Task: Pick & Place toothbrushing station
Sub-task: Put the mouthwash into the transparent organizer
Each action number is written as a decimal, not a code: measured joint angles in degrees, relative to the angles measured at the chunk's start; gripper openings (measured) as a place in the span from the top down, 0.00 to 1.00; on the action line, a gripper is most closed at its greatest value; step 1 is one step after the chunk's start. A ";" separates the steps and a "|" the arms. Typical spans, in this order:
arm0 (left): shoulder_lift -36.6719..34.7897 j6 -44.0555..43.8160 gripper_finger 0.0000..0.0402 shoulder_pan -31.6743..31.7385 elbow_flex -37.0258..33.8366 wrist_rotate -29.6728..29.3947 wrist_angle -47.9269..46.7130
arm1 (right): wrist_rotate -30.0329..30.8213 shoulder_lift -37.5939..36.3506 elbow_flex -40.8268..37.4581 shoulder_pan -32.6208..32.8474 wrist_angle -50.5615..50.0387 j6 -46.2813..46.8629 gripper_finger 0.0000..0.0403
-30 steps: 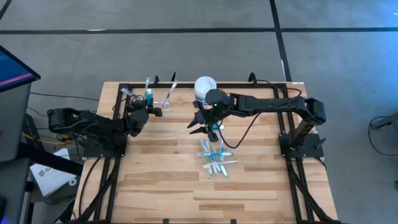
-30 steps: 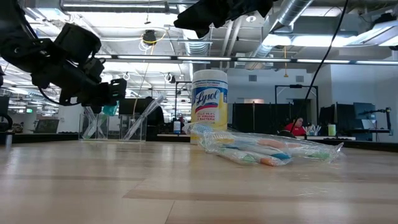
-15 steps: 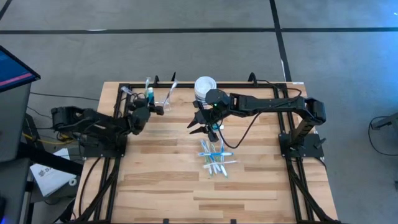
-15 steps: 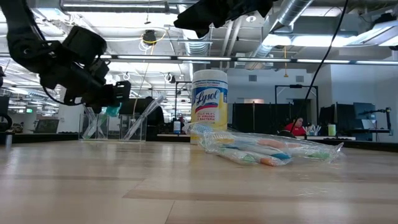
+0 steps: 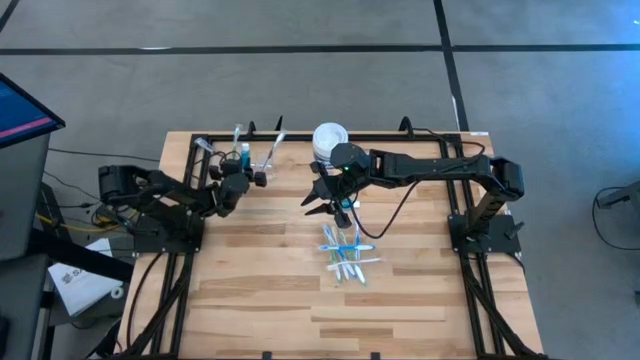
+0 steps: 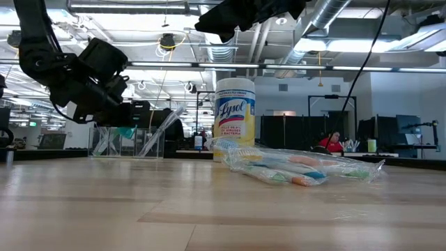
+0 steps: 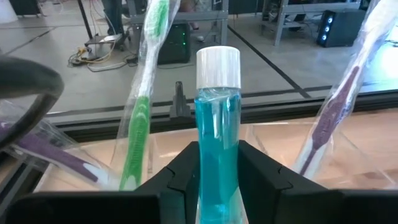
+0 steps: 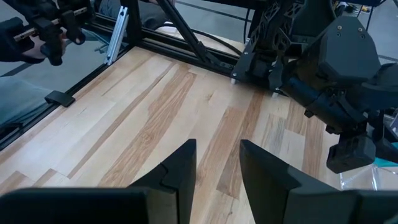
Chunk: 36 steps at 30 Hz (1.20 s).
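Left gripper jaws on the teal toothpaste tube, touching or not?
Touching. In the left wrist view the toothpaste tube stands upright between the left gripper jaws, both pressed against its sides with no gap showing.

open-plan office: desks [image 6: 348, 150], ceiling ducts [image 6: 327, 17]

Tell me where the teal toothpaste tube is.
High view: far-left table edge, the teal toothpaste tube stands between the left pincer's fingers, beside the green toothbrush.
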 joint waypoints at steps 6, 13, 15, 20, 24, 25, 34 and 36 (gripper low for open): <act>0.00 0.00 0.73 0.00 0.00 0.01 0.25 | 0.00 0.00 0.02 0.00 0.00 0.01 0.72; 0.00 -0.02 0.71 0.00 0.00 -0.01 0.47 | 0.00 0.00 0.02 0.00 0.00 0.02 0.72; -0.01 -0.05 0.71 0.00 0.00 -0.01 0.78 | 0.00 -0.01 0.02 -0.01 0.00 0.02 0.72; -0.02 -0.04 0.71 0.00 0.00 -0.01 0.98 | 0.00 0.00 0.02 -0.02 0.00 0.04 0.72; -0.02 -0.04 0.70 0.00 0.00 -0.02 1.15 | 0.00 0.00 0.02 -0.02 -0.01 0.05 0.72; -0.02 -0.04 0.70 0.00 0.00 -0.03 1.17 | 0.00 0.00 0.02 -0.02 -0.01 0.04 0.72; -0.02 -0.05 0.70 0.00 0.00 -0.02 1.23 | 0.00 0.00 0.02 -0.02 -0.02 0.04 0.72; -0.02 -0.05 0.70 0.00 0.00 -0.03 1.23 | 0.00 -0.01 0.02 -0.02 -0.02 0.04 0.72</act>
